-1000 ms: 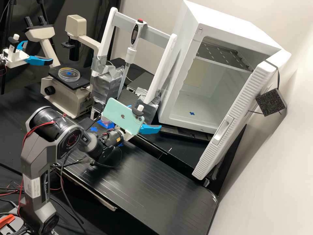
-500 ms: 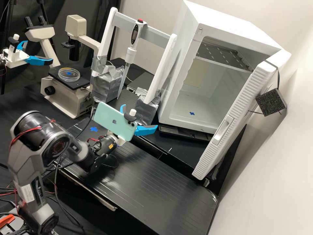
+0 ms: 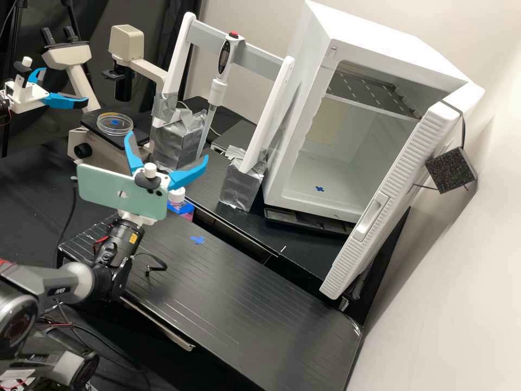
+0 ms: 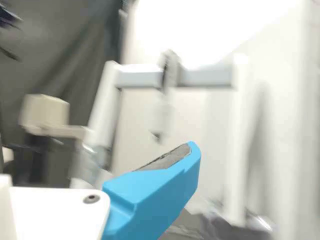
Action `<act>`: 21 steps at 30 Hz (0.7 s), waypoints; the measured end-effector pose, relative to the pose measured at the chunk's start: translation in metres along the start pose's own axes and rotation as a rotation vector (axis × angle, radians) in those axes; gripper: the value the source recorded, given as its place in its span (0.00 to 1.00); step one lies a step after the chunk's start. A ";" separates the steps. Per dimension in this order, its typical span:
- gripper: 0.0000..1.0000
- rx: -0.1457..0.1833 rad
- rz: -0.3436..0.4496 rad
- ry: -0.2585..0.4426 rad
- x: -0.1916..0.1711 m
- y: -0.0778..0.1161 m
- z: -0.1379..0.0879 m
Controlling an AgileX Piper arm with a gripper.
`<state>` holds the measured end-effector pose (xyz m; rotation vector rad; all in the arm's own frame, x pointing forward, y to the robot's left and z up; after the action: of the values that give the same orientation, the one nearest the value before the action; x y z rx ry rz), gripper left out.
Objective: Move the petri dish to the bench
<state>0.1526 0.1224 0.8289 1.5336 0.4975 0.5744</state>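
Note:
Out over the left part of the black bench (image 3: 255,288), my gripper (image 3: 168,145) stands open, its two blue fingers spread wide with nothing between them. A clear, round petri dish (image 3: 114,124) lies flat on the black stage of the microscope, behind and to the left of the gripper and apart from it. In the wrist view, a blue finger (image 4: 155,192) with a grey pad shows beside a white part of the gripper.
The microscope (image 3: 103,163) stands at the back left. A pipette (image 3: 218,89) hangs in a white rack with taped feet. A small white-capped bottle (image 3: 176,195) is behind the phone mount. An open white incubator (image 3: 347,146) is at the right, its door swung forward.
The arm has swung left in the high view, and the gripper has turned and risen towards the microscope side, fingers still apart. The bottle and a blue tape cross have come out from behind it.

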 end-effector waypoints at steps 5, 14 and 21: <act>1.00 -0.012 -0.064 0.069 0.001 -0.011 -0.018; 1.00 -0.028 -0.186 0.177 0.027 -0.035 -0.053; 1.00 -0.041 -0.335 0.223 0.068 -0.078 -0.077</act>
<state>0.1594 0.2284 0.7560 1.3165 0.8889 0.4912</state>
